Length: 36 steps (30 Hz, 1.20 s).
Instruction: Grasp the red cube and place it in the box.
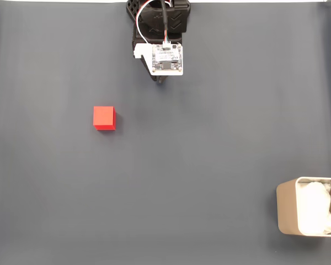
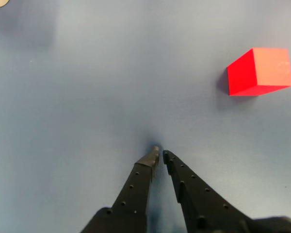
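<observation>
A dark grey mat [image 1: 209,143] covers the table; in the fixed view the red cube [image 1: 104,117] lies lower left of the arm [image 1: 161,41], the box [image 1: 289,212] far lower right; in the wrist view the gripper [image 2: 161,154] has its tips nearly together, empty, the cube up and right of them, apart.

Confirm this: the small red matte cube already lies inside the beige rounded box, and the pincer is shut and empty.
Wrong about the cube. The small red matte cube sits on the grey mat, far from the beige rounded box, as the fixed view shows. The pincer is indeed shut and empty.
</observation>
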Each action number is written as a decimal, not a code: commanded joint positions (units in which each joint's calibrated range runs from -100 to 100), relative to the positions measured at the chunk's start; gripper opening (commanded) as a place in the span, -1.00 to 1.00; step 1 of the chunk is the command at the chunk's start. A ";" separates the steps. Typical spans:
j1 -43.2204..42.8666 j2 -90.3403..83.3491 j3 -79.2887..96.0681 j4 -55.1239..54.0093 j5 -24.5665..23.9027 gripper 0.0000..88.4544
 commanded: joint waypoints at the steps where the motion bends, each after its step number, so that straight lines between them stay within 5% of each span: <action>1: 0.06 0.09 0.45 1.28 -0.93 -0.99; 19: -0.08 0.09 0.45 0.46 -0.93 -1.00; 36: 0.20 0.09 0.45 -22.08 -0.78 -1.00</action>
